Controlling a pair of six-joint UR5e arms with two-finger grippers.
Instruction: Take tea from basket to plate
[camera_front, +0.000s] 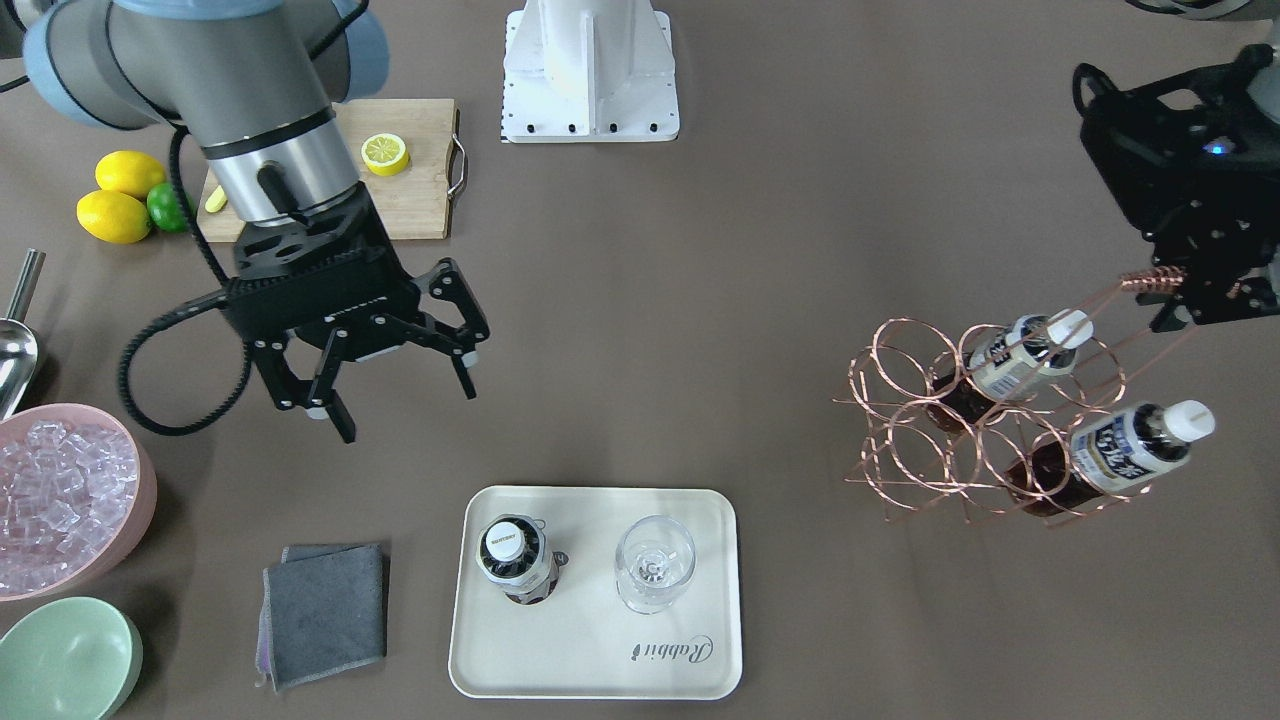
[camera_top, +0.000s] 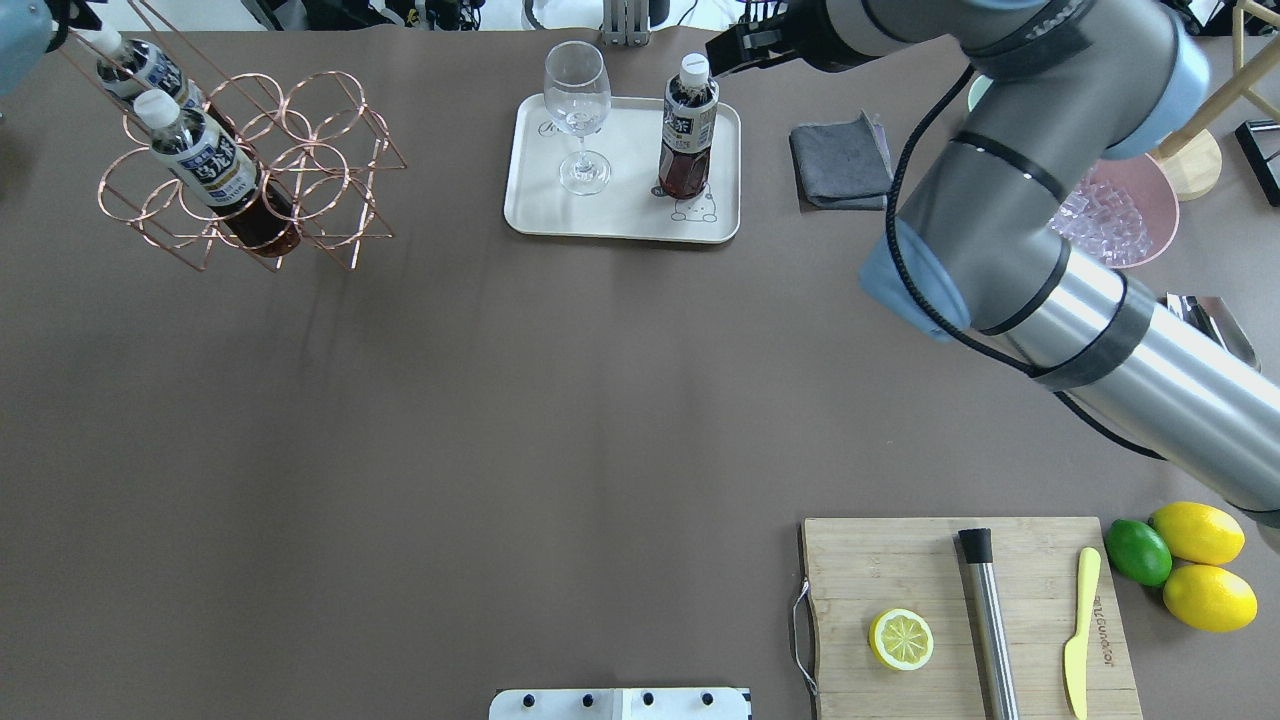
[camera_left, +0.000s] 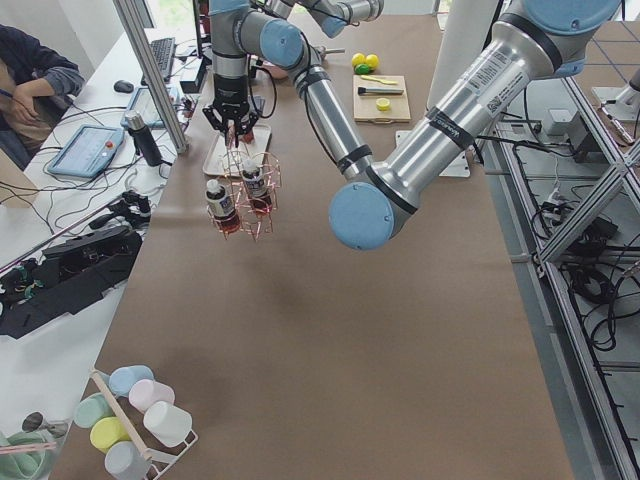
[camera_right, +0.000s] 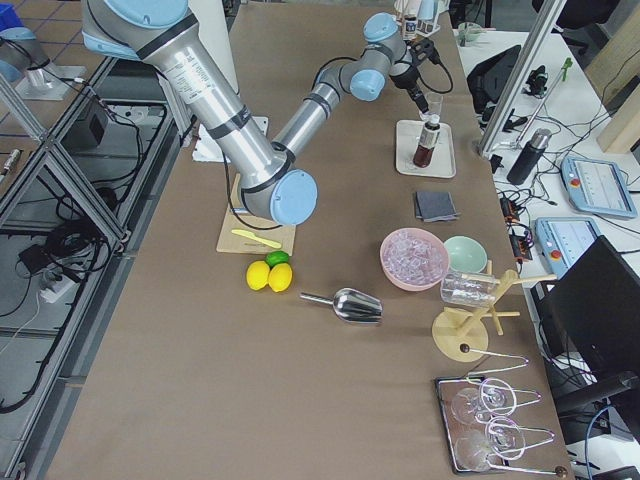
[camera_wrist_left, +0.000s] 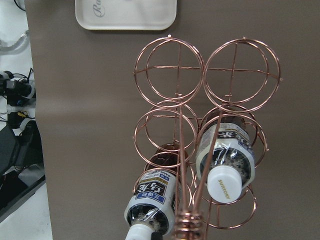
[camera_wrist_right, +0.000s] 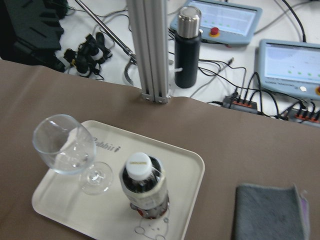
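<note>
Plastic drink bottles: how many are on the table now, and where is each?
3. The tea stands upright on the plate, beside the wine glass. Two pale-labelled bottles lean in the basket. None seems hidden.

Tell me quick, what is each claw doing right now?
Left gripper: closed on the basket handle.
Right gripper: open, holding nothing.
</note>
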